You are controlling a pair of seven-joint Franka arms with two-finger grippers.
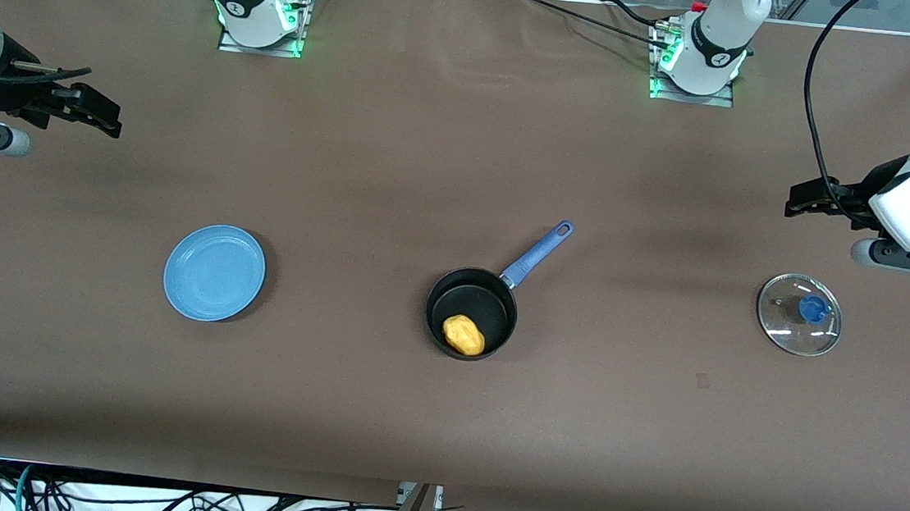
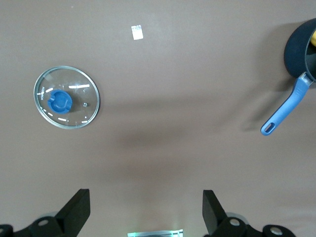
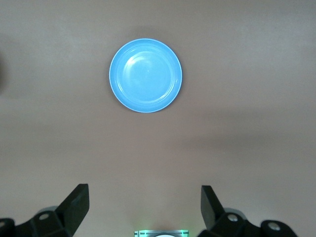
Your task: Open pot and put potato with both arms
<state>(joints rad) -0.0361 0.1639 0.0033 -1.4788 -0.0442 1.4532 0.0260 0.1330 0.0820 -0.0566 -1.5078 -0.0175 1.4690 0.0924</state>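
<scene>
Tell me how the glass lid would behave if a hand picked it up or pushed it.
The lid lies flat on the table, so a push would probably slide it, not roll it. It looks like clear glass with a metal rim: likely stiff, fragile, and slippery at the edge. The blue knob at its centre seems the safest grip.

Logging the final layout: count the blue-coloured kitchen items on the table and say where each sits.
3. The light-blue plate lies toward the right arm's end; the pot, blue-handled, sits mid-table with the potato in it; the glass lid, blue-knobbed, lies toward the left arm's end. None appears hidden.
</scene>
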